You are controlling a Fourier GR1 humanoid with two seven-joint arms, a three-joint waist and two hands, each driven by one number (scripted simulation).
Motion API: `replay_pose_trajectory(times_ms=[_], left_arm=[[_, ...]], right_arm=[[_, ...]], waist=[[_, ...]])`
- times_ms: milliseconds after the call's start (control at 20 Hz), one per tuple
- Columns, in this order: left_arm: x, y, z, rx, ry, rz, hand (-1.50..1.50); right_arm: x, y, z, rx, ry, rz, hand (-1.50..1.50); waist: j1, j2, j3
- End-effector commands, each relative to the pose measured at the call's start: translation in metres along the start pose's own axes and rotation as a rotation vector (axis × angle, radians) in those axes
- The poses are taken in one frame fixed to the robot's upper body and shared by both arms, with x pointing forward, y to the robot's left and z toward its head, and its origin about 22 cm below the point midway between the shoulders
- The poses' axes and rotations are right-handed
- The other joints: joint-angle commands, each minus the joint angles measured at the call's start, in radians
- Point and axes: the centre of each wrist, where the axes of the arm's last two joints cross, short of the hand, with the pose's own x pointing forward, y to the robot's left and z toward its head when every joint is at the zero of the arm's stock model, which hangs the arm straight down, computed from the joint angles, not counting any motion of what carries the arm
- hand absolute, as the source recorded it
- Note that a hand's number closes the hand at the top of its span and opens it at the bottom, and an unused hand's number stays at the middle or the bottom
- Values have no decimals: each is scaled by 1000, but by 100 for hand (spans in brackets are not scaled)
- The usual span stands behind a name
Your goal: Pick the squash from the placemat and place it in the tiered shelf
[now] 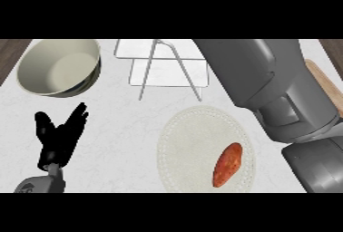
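Observation:
An orange-red elongated squash (pixel 227 164) lies tilted on a round cream placemat (pixel 194 136), toward the mat's lower right. The white tiered shelf (pixel 161 63) with thin metal legs stands at the back centre. My left hand (pixel 60 136) shows at the lower left, open with fingers up, well left of the mat. My right forearm (pixel 281 90) fills the right side, running from the top centre down to the lower right. The right hand itself does not show.
A large cream bowl (pixel 59 67) sits at the back left. A wooden board edge (pixel 325 84) peeks out behind the right forearm. Bare marble counter (pixel 120 118) lies between the left hand and the placemat.

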Motion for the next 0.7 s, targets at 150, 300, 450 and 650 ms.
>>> replay_pose_trajectory(times_ms=[150, 300, 450, 650], left_arm=[[-9, -1, 1, -12, 55, 9, 0], [-12, 2, 0, 2, 54, 27, 0], [-4, 2, -1, 4, 49, 21, 0], [-7, 5, -11, 17, 63, 18, 0]], right_arm=[[-11, -9, -5, -116, 117, -257, -150], [-9, -6, -2, -134, 109, -334, -150], [2, -13, 1, -139, 117, -481, -150], [-18, -33, -8, -171, 127, -620, -150]], waist=[[-4, 2, -6], [-9, 0, -6], [-5, 1, -6], [-18, 2, -6]])
